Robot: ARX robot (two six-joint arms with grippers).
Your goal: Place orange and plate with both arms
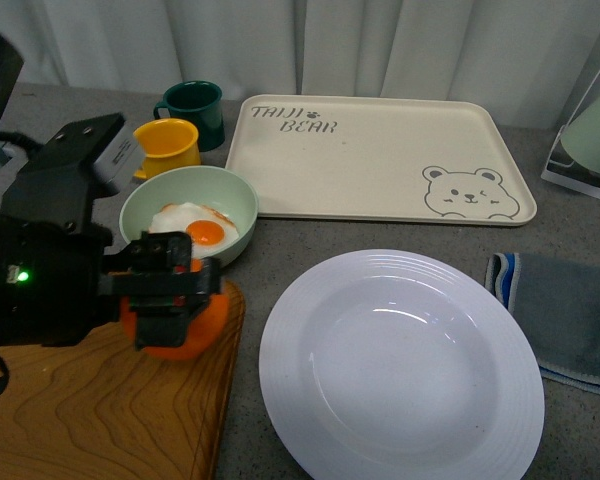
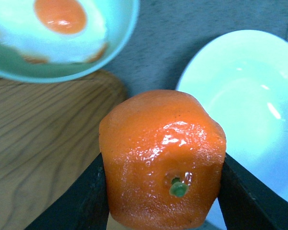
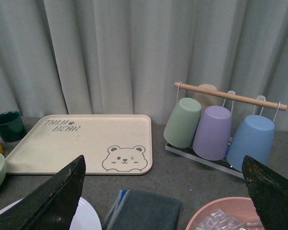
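Clamps the orange (image 1: 185, 338) between the left gripper's (image 1: 170, 290) black fingers (image 2: 81, 201), at the wooden cutting board's (image 1: 80, 410) 3 o'clock edge, 9 o'clock from the white plate (image 1: 400, 370). Shows the right gripper (image 3: 163, 163) spread wide, holding nothing. Risks a slip: glossy, rounded skin, pinched only at its sides. Could also clip the green bowl (image 1: 140, 205) with the fried egg (image 1: 195, 228), just at 12 o'clock of the fruit, or knock the plate's ridged rim on a low swing across.
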